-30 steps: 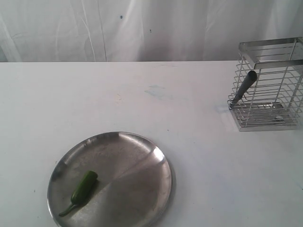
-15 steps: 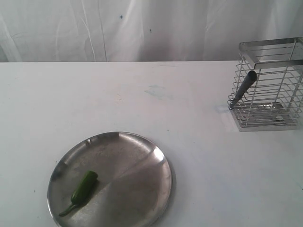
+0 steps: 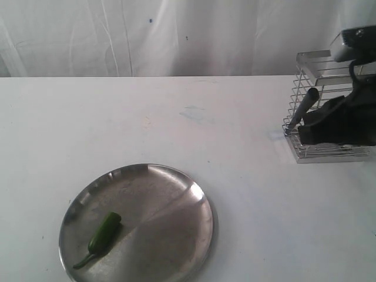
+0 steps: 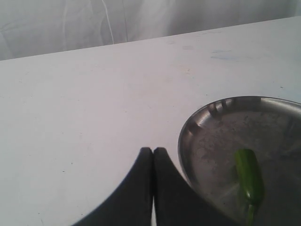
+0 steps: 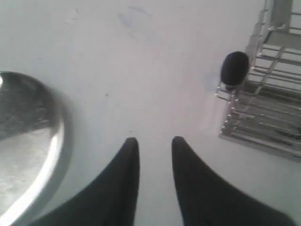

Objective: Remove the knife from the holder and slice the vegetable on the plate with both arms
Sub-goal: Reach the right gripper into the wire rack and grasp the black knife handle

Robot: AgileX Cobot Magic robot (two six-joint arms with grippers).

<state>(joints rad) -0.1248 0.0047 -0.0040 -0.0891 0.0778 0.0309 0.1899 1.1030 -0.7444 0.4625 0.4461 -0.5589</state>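
Right hand (image 5: 151, 141) parted above white table (image 3: 176, 117); white curtain (image 3: 176, 35) behind.

Whole green vegetable (image 3: 104, 232) lies on the steel plate (image 3: 170, 235); dark-handled knife (image 3: 303, 109) leans in the wire holder (image 3: 320, 64).

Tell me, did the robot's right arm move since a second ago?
Yes. The right arm has come in from the right edge and now covers part of the wire holder, which stayed put.

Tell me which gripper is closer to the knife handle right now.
Right. The right gripper is beside the holder, close to the knife. The left gripper sits by the plate, far away.
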